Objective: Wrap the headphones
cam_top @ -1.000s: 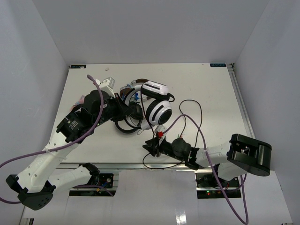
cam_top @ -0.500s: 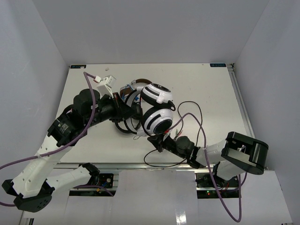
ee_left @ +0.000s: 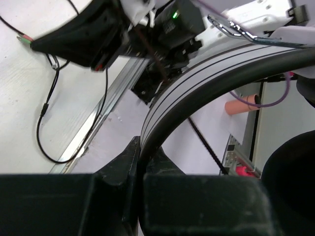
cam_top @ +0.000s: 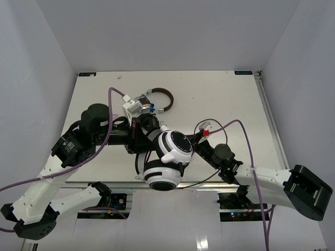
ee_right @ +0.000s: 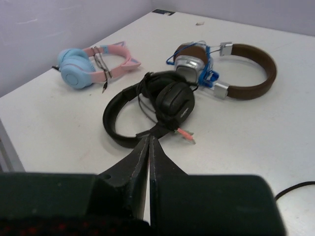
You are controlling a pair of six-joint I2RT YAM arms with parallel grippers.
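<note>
Headphones held up, cable only partly wound
Left gripper clamps the headband of the white headphones, cups hanging just past it; right gripper, close beside, is pinched tight, apparently on the cable, whose slack lies loose on the tabletop near it, so more winding is left

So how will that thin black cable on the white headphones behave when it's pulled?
Probably floppy: the cable lies in loose curves on the table. Likely light, yet apt to snag, since it loops close by the headphones.
</note>
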